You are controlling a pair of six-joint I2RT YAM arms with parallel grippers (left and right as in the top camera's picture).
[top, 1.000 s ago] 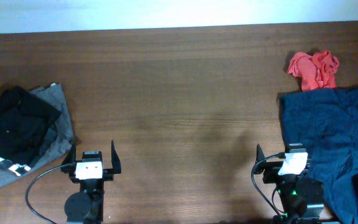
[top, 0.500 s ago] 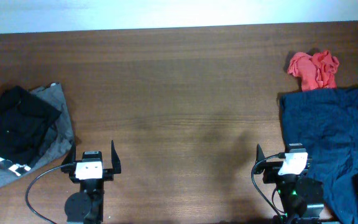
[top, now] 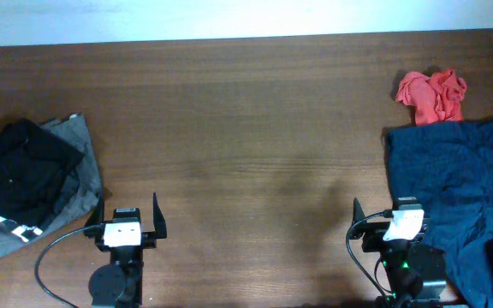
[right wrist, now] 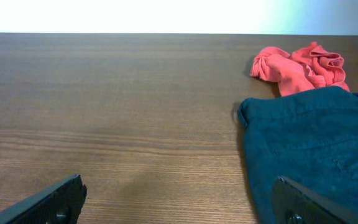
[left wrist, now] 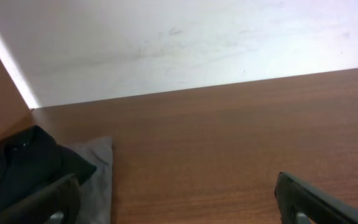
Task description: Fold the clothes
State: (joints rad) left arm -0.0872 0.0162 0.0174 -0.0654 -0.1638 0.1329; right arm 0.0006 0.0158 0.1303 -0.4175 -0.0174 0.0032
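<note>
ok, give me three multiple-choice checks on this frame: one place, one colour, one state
1. Where on the table is the red garment?
A. the middle
B. far right, at the navy shorts' far edge
C. near left corner

2. The black garment lies on another garment. Its colour?
A. white
B. yellow
C. grey

3. The left gripper and right gripper are:
A. both open, empty
B. both shut on cloth
C. one open, one shut

Key:
1 B: overhead and right wrist views show it just beyond the shorts.
2 C: the grey garment sticks out beneath it.
3 A: fingers stand spread in every view, nothing between them.
</note>
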